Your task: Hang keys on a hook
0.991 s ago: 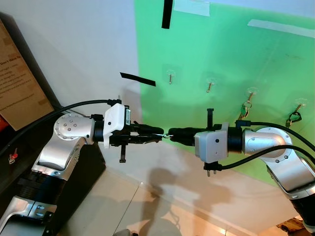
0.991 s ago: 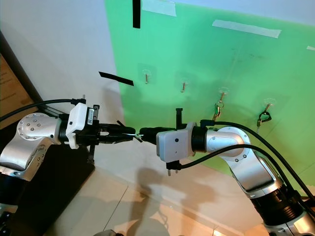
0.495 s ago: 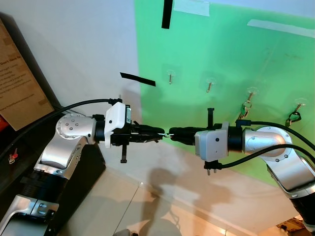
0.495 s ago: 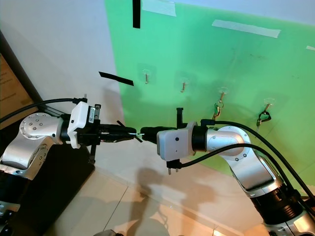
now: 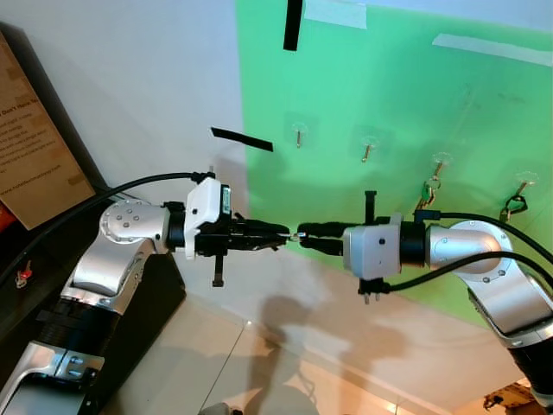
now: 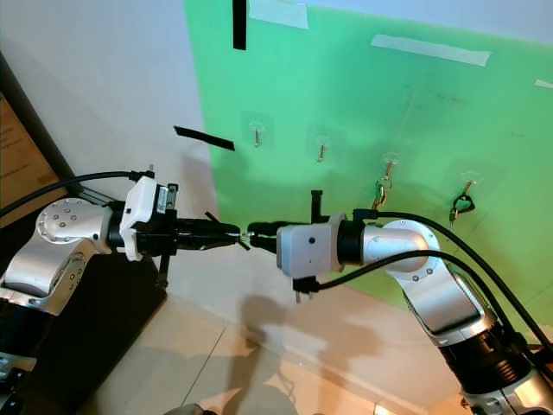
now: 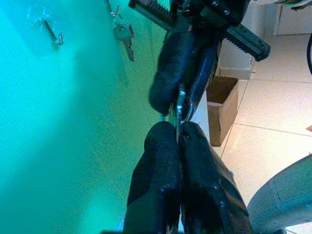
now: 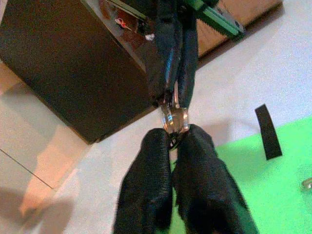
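the two arms meet tip to tip in open air in front of the wall, with bare white wall and pale floor tiles [image 5: 216, 346] below them and nothing between the grippers and the green panel [image 5: 406, 78] behind. a dark cabinet [image 5: 52, 285] stands close beside the left arm, and a brown cardboard sign [image 5: 34, 147] leans above it. on the green panel a row of four small hooks runs across: the first hook [image 5: 299, 132] and the second hook [image 5: 369, 149] are bare, the third hook [image 5: 439, 164] carries a hanging key, and the fourth hook [image 5: 524, 183] carries a dark green clip. strips of black tape [image 5: 242, 139] and pale tape sit higher on the wall. the key ring [image 8: 174, 118] hangs in the small gap between the fingertips of both grippers, level with the arms and well below the row of hooks. the left gripper [image 5: 281, 233] is closed tight on one side of the ring, and the right gripper [image 5: 304, 234] pinches the other side with its fingers pressed together. the ring lies edge-on between them, its long axis in line with the two sets of fingers; whether a key dangles from it cannot be told.
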{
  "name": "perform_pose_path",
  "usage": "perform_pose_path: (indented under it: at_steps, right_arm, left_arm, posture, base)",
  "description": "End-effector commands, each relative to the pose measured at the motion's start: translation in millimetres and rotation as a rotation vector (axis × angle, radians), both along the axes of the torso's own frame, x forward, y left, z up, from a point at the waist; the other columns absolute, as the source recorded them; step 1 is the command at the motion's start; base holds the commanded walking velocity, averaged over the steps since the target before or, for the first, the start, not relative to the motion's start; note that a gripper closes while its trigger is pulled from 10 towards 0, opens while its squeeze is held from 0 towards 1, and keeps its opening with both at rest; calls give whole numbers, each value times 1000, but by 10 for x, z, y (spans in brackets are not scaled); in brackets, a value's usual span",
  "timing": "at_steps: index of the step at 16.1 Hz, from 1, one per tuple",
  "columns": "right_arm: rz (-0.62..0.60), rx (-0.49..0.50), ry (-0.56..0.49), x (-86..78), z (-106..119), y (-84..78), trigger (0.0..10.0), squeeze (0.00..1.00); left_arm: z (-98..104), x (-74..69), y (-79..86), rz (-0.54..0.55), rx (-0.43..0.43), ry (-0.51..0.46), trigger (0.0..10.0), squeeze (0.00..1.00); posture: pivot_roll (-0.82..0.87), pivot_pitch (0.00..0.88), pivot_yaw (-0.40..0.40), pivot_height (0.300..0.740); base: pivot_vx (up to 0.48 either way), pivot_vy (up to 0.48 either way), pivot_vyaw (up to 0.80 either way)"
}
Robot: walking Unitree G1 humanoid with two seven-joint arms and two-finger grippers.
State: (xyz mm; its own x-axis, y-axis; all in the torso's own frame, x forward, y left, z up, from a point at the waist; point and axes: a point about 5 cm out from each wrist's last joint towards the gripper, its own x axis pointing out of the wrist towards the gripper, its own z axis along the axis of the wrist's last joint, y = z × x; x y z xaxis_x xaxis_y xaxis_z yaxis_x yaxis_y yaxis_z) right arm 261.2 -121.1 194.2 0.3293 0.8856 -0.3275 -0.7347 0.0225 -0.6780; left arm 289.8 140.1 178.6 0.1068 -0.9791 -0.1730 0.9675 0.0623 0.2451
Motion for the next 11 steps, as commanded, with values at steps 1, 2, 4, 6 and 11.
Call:
perform_pose_path:
  at_steps: [1,2,4,6,11]
  right_arm:
    - [12,-10,26,-27,-5,-10,10000,1000]
    - [-8,-13,3,-25,-1,-57,10000,1000]
    - [-46,8,56,-34,-34,-128,10000,1000]
    - [-72,18,68,-45,-59,-157,10000,1000]
    - [-179,86,85,-101,-159,-153,10000,1000]
  left_arm:
    - [101,35,30,22,-20,-36,0,0]
    - [95,54,64,47,-7,-38,0,0]
    - [112,97,161,92,4,-44,0,0]
    - [117,117,225,125,29,-50,0,0]
    - [-57,156,326,240,152,-68,0,0]
  posture:
    - [-112,0,38,740]
    - [-113,0,39,740]
    - [-112,0,42,740]
    - [-112,0,45,740]
    - [-104,0,42,740]
  base:
    - [0,0,0]
    - [0,0,0]
    - [0,0,0]
    - [0,0,0]
    - [0,0,0]
